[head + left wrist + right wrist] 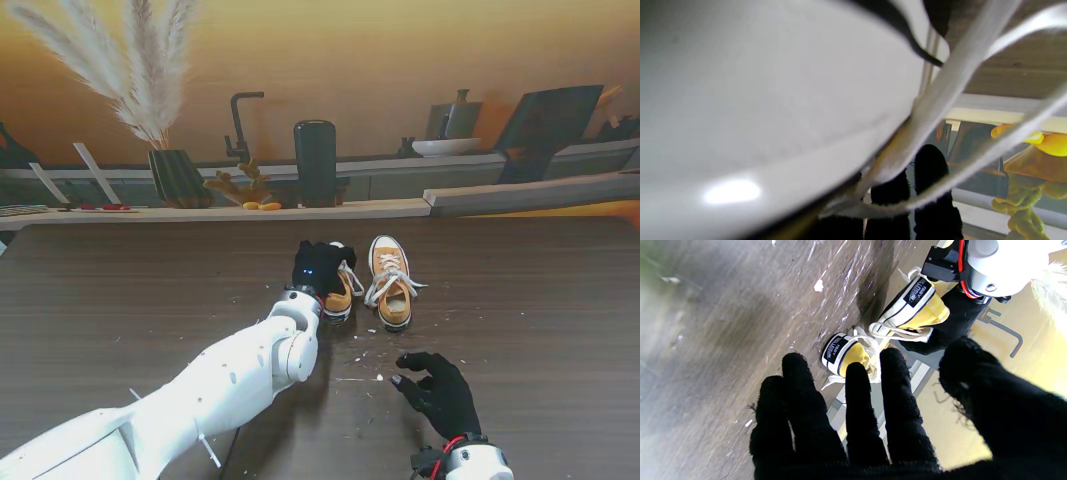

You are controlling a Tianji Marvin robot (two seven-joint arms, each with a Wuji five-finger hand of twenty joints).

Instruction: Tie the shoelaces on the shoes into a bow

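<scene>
Two yellow sneakers stand side by side mid-table, heels toward me. My left hand (320, 265), in a black glove, is curled over the front of the left shoe (340, 298) and hides most of it. In the left wrist view that shoe's white rubber (773, 100) fills the picture. A white lace (940, 96) loops loosely past my opening fingers (930, 173). The right shoe (390, 290) has loose white laces spread over it. My right hand (440, 392) hovers open nearer to me, fingers spread, holding nothing. In the right wrist view both heels show, the left shoe (920, 306) and the right shoe (843, 355).
White crumbs (360, 378) are scattered over the dark wooden table (120, 290) between the shoes and my right hand. Along the far edge a ledge carries a vase of pampas grass (178, 178), a yellow figurine (245, 188) and a black cylinder (315, 160).
</scene>
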